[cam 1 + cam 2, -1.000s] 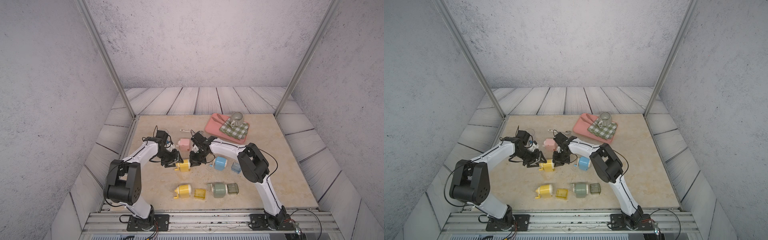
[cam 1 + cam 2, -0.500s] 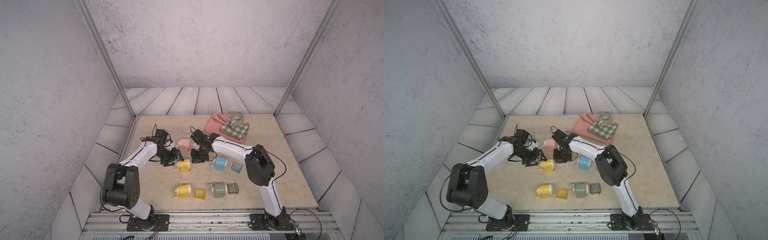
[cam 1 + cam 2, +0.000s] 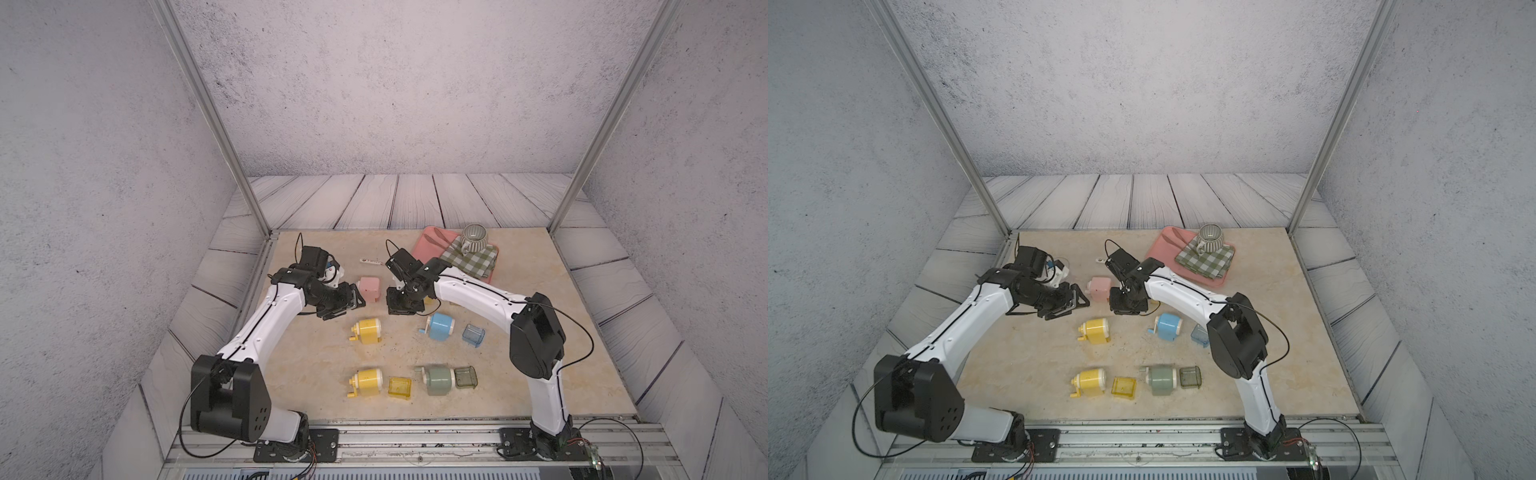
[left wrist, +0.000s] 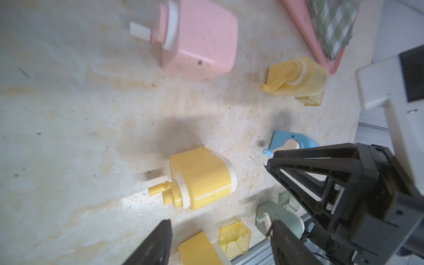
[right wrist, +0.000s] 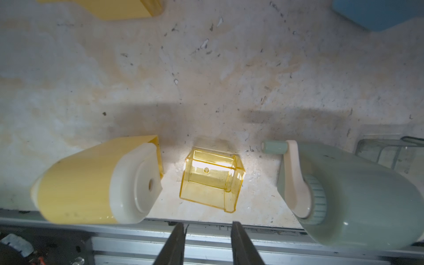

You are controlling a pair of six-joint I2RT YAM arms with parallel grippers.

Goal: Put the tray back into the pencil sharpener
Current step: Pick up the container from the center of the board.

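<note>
Where the table (image 3: 311, 365) meets its near edge, a yellow transparent plastic tray (image 5: 211, 181) lies loose, not inserted, just beside but apart from a yellow crank pencil sharpener (image 5: 96, 179). A second yellow pencil sharpener (image 3: 367, 331) sits mid-table. Beyond it, the left gripper (image 4: 220, 223) holds nothing, fingers (image 4: 158, 243) spread; the right gripper (image 5: 207, 223) is likewise empty, fingers (image 5: 174, 243) slightly parted. A pink pencil sharpener (image 3: 369, 288) rests between the two grippers.
</note>
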